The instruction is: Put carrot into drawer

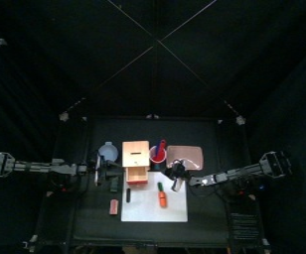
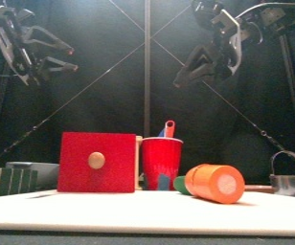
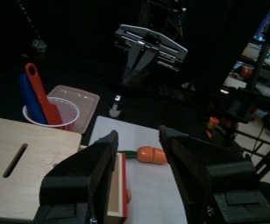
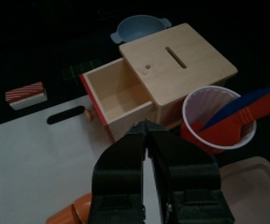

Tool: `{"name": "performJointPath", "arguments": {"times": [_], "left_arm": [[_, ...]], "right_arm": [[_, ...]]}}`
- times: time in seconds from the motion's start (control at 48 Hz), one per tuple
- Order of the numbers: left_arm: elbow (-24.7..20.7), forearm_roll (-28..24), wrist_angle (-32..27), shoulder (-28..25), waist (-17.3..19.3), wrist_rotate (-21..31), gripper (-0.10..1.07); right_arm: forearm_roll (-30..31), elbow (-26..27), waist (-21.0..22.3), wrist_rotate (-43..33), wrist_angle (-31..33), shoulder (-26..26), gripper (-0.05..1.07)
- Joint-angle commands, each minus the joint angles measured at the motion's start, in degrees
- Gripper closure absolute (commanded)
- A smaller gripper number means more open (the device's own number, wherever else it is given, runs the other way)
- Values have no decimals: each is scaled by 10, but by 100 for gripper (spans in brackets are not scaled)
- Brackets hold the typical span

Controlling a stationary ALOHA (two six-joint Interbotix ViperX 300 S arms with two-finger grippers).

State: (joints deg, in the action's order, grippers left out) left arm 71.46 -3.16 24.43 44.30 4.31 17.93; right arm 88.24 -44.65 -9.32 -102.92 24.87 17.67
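My right gripper [image 4: 152,188] hangs closed and empty above the white mat [image 4: 44,171], my left gripper [image 3: 144,166] open, the slim orange-red green-tipped carrot [image 3: 145,155] lying beside the tan wooden box's pulled-out drawer [image 4: 117,91].

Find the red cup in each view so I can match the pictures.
Top view: the red cup stands between the wooden box and the pink tray.
Front view: the cup is at centre, right of the box's red face.
Left wrist view: the cup is just beyond the box top.
Right wrist view: the cup is beside the box.
Shared landmark: the box.
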Motion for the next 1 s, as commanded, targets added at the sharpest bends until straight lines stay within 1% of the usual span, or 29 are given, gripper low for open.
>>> {"name": "performJointPath", "arguments": {"times": [0.0, 0.167, 0.292, 0.396, 0.521, 0.583, 0.646, 0.771, 0.917, 0.979], "left_arm": [[-7, -2, 6, -2, 6, -1, 18], [-6, -1, 5, -1, 6, 0, 17], [-8, -2, 6, -1, 6, 0, 17], [-10, -4, 6, -1, 5, 0, 17], [-12, -9, 5, -1, 6, 0, 17], [-12, -11, 5, -2, 6, 0, 17], [-12, -11, 5, -1, 6, 0, 17], [-13, -11, 6, -1, 6, -1, 17], [-15, -15, 6, -1, 6, -2, 17], [-16, -19, 5, -2, 6, -3, 17]], "right_arm": [[0, 4, 1, -1, 4, 16, 67], [-10, 4, -2, -2, 4, 16, 67], [-48, 5, -7, 2, 1, 16, 65], [-107, 4, -11, 5, 1, 16, 65], [-215, 1, -22, 7, 4, 16, 64], [-265, -2, -25, 7, 5, 16, 61], [-321, -4, -30, 7, 5, 15, 57], [-396, -5, -43, 7, 5, 7, 46], [-473, -6, -50, 7, 5, -1, 27], [-502, -5, -51, 6, 4, -5, 16]]}}
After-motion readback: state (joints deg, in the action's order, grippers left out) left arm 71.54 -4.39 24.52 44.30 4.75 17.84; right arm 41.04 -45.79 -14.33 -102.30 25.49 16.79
